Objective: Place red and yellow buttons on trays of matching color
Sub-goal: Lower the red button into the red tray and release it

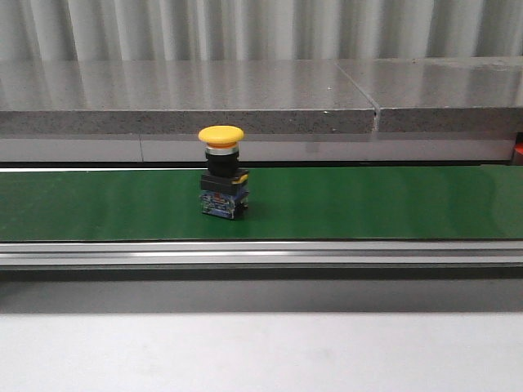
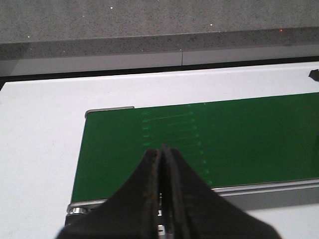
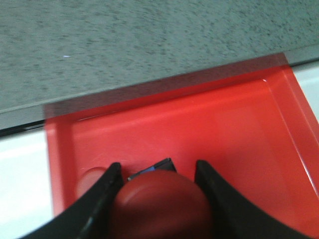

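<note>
A yellow button [image 1: 221, 171], with a mushroom cap on a black and blue block, stands upright on the green belt [image 1: 368, 200]; neither gripper shows in the front view. My right gripper [image 3: 158, 167] is shut on the red button [image 3: 162, 204], its fingers on either side of the round cap. It hangs over the red tray [image 3: 239, 129], near one corner. My left gripper [image 2: 162, 149] is shut with nothing in it, over one end of the green belt [image 2: 239, 139]. The yellow tray is out of view.
A grey stone ledge [image 1: 245, 98] runs behind the belt, and an aluminium rail [image 1: 261, 255] runs along its front. White tabletop [image 2: 40, 149] surrounds the belt's end. The red tray's walls [image 3: 54, 164] rise around the held button.
</note>
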